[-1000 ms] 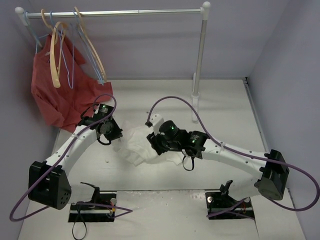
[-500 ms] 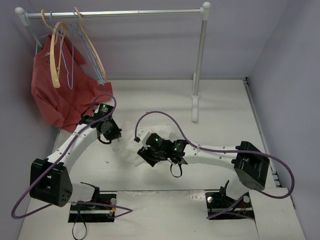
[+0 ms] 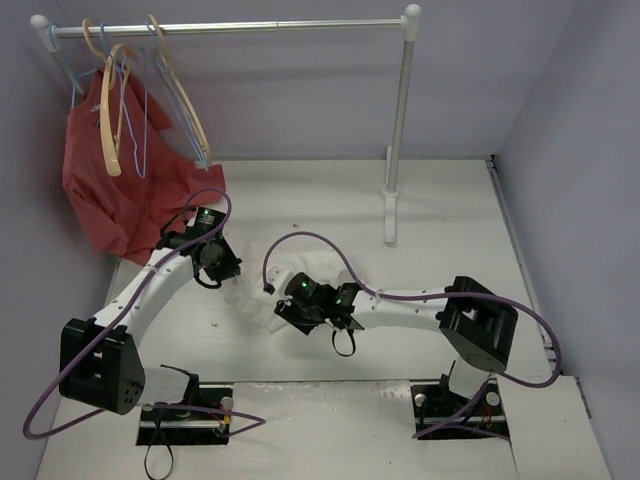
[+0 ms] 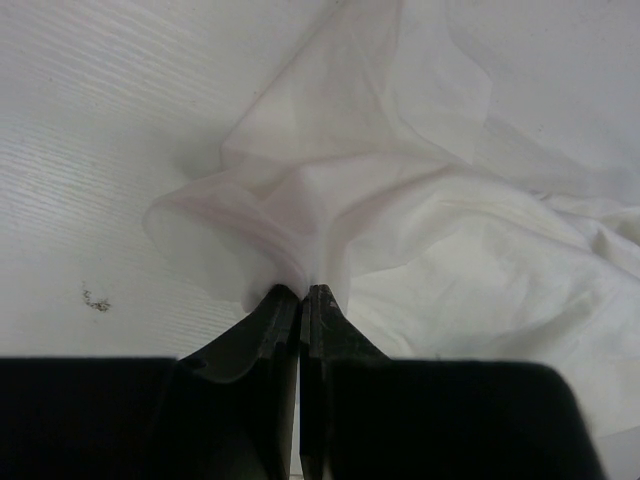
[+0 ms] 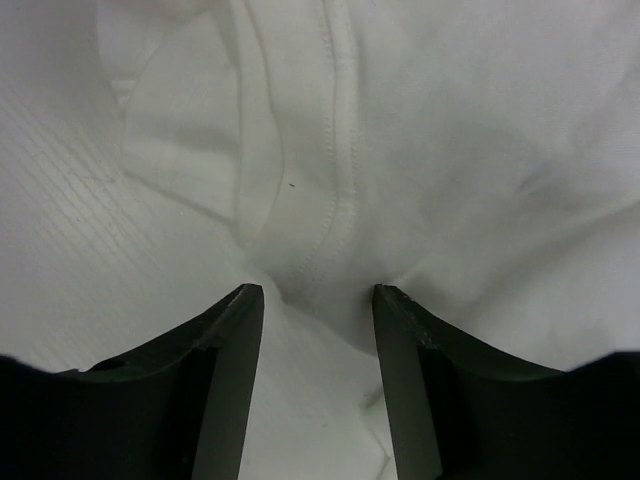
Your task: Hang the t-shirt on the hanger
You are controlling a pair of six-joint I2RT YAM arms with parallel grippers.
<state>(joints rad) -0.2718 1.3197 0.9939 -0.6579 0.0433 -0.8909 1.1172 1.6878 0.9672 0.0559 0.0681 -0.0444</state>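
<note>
White t-shirt (image 3: 262, 295), seams stitched in white, on a white, finely ribbed desk (image 3: 440, 210) in front of a silver rail (image 3: 230, 27) with white ends. At the rail's left end are a light tan hanger (image 3: 188, 105), a paler cream hanger (image 3: 108, 130), thin blue wire hangers (image 3: 140, 140) and a red garment (image 3: 120, 205). The white arms (image 3: 150, 290) have black fingers (image 5: 225, 380) and purple cables (image 3: 300, 236).
</note>
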